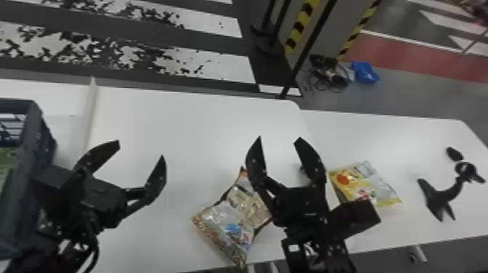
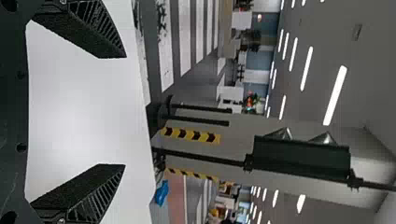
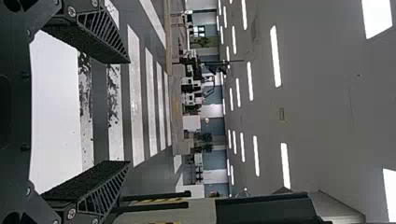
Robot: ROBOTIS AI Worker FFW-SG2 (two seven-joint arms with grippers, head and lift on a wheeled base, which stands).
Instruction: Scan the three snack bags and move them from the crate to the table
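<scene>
In the head view, the left gripper (image 1: 140, 150) has its two fingers spread wide. The right gripper (image 1: 279, 138) also has its fingers spread, with the white table (image 1: 188, 123) seen through the gap. Both wrist views show the same: the fingers stand well apart from each other.

The brown bag (image 1: 232, 218) lies on the table between the two grippers. One side of it is partly hidden by the right gripper, below its left finger. The yellow bag (image 1: 377, 183) lies on a white surface, just to the right of the right finger of this same gripper.

The crate (image 1: 32, 138) is to the left of the left gripper's fingers, and something green (image 1: 8, 158) is visible inside; what it is, I cannot tell. A black stand (image 1: 435, 198) is well apart from the right gripper's fingers, farther right than the yellow bag.
</scene>
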